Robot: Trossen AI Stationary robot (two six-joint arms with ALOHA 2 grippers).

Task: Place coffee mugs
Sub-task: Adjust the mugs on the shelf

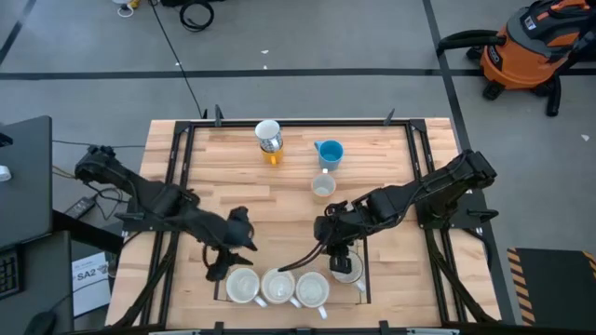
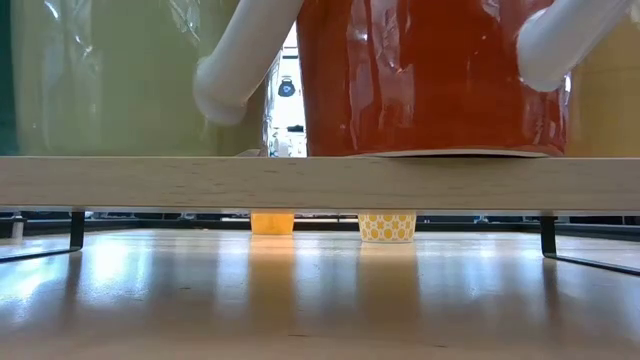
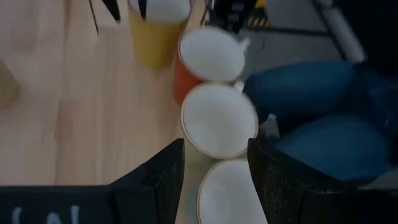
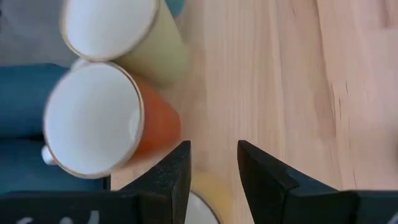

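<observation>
Coffee mugs sit in two groups on the wooden table point(image 1: 214, 158). At the 6 o'clock edge in the high view, three white-lined mugs stand mouth-up in a tight row: a mug point(image 1: 243, 286) on the 9 o'clock end, a middle mug point(image 1: 277, 286) touching it, and a third mug point(image 1: 312, 288) touching that one. A fourth mug point(image 1: 347, 268) stands just beside the row toward 3 o'clock, partly under the right gripper point(image 1: 332, 244). All look empty, showing only pale interiors.

Toward 12 o'clock, well apart from the row, a white mug point(image 1: 268, 136) stands stacked on a small orange-yellow mug point(image 1: 272, 155). A blue mug point(image 1: 330, 153) stands at its 3 o'clock side, and a small cream mug point(image 1: 322, 187) stands just at the blue one's 6 o'clock, both open and empty.

The left gripper point(image 1: 226, 261) hangs over the 9 o'clock end of the row. In the left wrist view its fingers point(image 3: 165, 180) are spread on either side of a cream mug's rim, not visibly pinching it. In the right wrist view the right gripper's fingers point(image 4: 174, 177) are parted with bare wood between them, beside a red-brown mug point(image 4: 155, 124) and a pale yellow mug point(image 4: 149, 50).

In the low view the red-brown mug fills the near ground behind a wooden bar point(image 2: 320, 182).
</observation>
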